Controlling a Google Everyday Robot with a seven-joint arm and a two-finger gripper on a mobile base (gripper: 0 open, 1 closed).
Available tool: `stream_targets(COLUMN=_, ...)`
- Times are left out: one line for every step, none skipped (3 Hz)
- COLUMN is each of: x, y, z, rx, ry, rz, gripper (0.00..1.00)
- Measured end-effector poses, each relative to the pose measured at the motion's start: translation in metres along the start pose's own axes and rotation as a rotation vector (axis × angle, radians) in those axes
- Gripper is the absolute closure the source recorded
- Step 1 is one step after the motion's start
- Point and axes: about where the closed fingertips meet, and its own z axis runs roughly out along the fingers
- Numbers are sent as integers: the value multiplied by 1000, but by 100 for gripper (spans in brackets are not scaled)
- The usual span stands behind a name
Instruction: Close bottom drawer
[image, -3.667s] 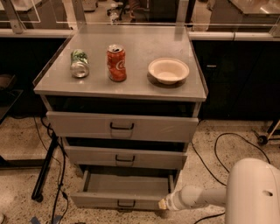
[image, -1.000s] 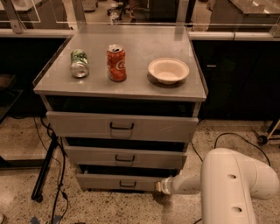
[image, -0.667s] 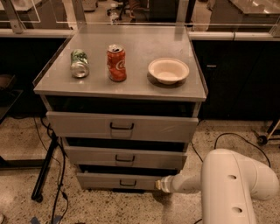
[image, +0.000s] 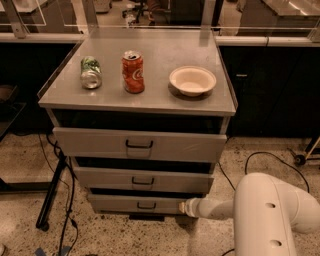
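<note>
One change noted: the bottom drawer (image: 120, 203), earlier pulled well out, now sits pushed in, lowest in the cabinet (image: 150, 102). Claw (image: 189, 206) sits against its front panel's right end; whether wide or narrow cannot be told. Task judged essentially complete.

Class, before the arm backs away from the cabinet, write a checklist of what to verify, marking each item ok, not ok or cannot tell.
1. No tray floor of the bottom drawer shows: ok.
2. The bottom drawer is fully home: cannot tell.
3. The gripper is at the bottom drawer's right front end: ok.
4. The red can stands upright on the cabinet top: ok.
5. The bowl rests flat on the cabinet top: ok.
</note>
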Motion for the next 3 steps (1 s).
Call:
stream_targets(x=6, y=1, z=-5, rx=-15, ry=20, rz=-7, gripper=100)
stream_targets(x=30, y=-1, z=-30, rx=-61, ry=91, rz=11, gripper=100)
stream_targets(x=42, y=-2, z=-34, rx=-72, ry=127, rz=18, gripper=84)
